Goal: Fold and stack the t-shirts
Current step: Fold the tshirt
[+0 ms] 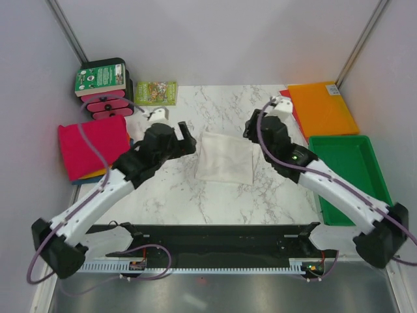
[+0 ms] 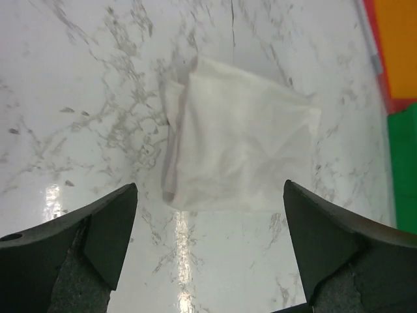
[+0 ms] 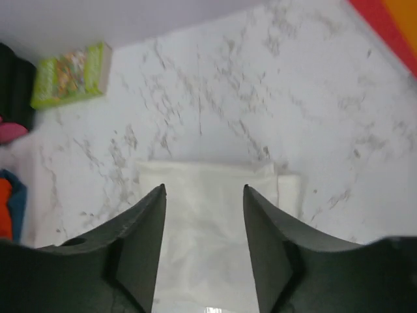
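The white t-shirt (image 1: 225,156) lies folded into a small rectangle at the middle of the marble table; it also shows in the left wrist view (image 2: 241,150) and the right wrist view (image 3: 208,222). A pile with the magenta-pink shirt (image 1: 93,145) on top of orange and blue ones (image 1: 98,175) sits at the left. My left gripper (image 1: 187,139) is open and empty just left of the white shirt. My right gripper (image 1: 251,134) is open and empty at the shirt's right edge, its fingers (image 3: 140,241) over the cloth.
An orange rigid sheet (image 1: 321,107) lies at the back right, with a green plastic tray (image 1: 348,173) in front of it. A green packet (image 1: 155,92) and a black-and-pink stack with a green box (image 1: 101,88) stand at the back left. Grey walls close both sides.
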Robot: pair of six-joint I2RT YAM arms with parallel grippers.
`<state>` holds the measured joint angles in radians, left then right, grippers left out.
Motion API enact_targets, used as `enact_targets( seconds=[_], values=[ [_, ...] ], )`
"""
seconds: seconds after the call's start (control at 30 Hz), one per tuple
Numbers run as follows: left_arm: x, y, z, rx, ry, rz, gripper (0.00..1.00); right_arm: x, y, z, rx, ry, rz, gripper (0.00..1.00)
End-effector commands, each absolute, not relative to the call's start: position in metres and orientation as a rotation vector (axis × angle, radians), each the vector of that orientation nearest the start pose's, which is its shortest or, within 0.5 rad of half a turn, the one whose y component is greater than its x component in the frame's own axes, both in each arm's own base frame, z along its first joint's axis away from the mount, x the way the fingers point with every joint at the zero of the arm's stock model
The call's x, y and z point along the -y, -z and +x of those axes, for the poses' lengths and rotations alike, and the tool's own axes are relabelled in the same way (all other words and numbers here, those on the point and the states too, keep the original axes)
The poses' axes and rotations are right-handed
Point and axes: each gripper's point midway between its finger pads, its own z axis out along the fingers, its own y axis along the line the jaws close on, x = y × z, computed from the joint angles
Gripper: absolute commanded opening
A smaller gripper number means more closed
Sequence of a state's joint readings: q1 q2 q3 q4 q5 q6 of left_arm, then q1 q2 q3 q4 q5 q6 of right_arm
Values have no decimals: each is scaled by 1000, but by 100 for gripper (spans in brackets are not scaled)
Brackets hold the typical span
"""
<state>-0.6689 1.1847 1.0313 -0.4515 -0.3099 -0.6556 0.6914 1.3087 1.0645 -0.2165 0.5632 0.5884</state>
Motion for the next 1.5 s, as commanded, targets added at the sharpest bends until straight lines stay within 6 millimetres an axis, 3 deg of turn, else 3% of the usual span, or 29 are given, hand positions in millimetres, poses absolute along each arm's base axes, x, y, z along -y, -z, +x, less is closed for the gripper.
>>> enact_targets(
  seconds=[0.0,0.03,0.1,0.2,0.23,0.27,0.3,0.37,0.43,0.47,0.5,0.53,0.57,0.6,0.63,0.67,0.73,0.77,0.87,0.9,1.03,1.13,1.33,1.37,1.47],
  values=[
    [117,-231,284,-2143,222,-293,100,-151,-286,334,-1821,-138,252,71],
    [110,-226,280,-2174,220,-324,100,-144,-291,326,-1811,-144,253,76],
    [83,-213,273,-2214,127,-397,100,-138,-282,317,-1819,-118,247,89],
    [33,-205,275,-2167,-145,-460,100,-129,-273,302,-1815,-87,236,96],
    [25,-204,277,-2159,-175,-452,100,-125,-276,297,-1802,-88,236,97],
    [23,-212,293,-2110,-176,-385,100,-122,-268,295,-1811,-69,230,98],
    [17,-197,293,-2120,-191,-365,100,-118,-269,292,-1800,-67,239,98],
    [27,-187,305,-2115,-179,-151,100,-114,-260,288,-1805,-50,232,98],
    [42,-163,323,-2060,-62,-15,100,-110,-263,286,-1775,-59,240,98],
    [40,-139,320,-2076,-61,46,100,-109,-254,284,-1779,-46,232,98],
    [40,-154,338,-1953,-21,17,100,-109,-260,282,-1743,-81,243,98],
    [34,-152,343,-1915,-38,-5,100,-109,-258,281,-1735,-84,237,98],
    [24,-133,338,-1911,-80,-28,100,-106,-247,279,-1744,-61,215,98],
    [19,-157,351,-1762,-85,-81,100,-105,-250,280,-1713,-83,229,98],
    [17,-158,351,-1715,-84,-85,100,-105,-248,279,-1705,-84,227,98],
    [14,-144,343,-1691,-98,-49,100,-105,-241,278,-1706,-82,219,98],
    [15,-158,345,-1588,-66,-11,100,-107,-246,278,-1667,-132,236,98],
    [9,-143,349,-1630,-64,3,100,-106,-240,277,-1672,-129,228,98],
    [10,-134,357,-1615,-8,11,100,-110,-238,279,-1655,-153,226,98],
    [27,-134,360,-1611,63,99,100,-112,-236,280,-1658,-162,228,98],
    [30,-116,356,-1599,92,129,100,-127,-223,284,-1693,-201,210,98],
    [50,-106,359,-1606,167,277,100,-136,-214,287,-1714,-227,206,98],
    [33,-107,371,-1645,118,147,100,-142,-210,291,-1744,-227,206,98],
    [22,-105,372,-1659,72,88,100,-141,-206,292,-1754,-207,198,98],
    [23,-105,372,-1656,74,90,100,-139,-200,296,-1787,-119,148,98]
  ],
)
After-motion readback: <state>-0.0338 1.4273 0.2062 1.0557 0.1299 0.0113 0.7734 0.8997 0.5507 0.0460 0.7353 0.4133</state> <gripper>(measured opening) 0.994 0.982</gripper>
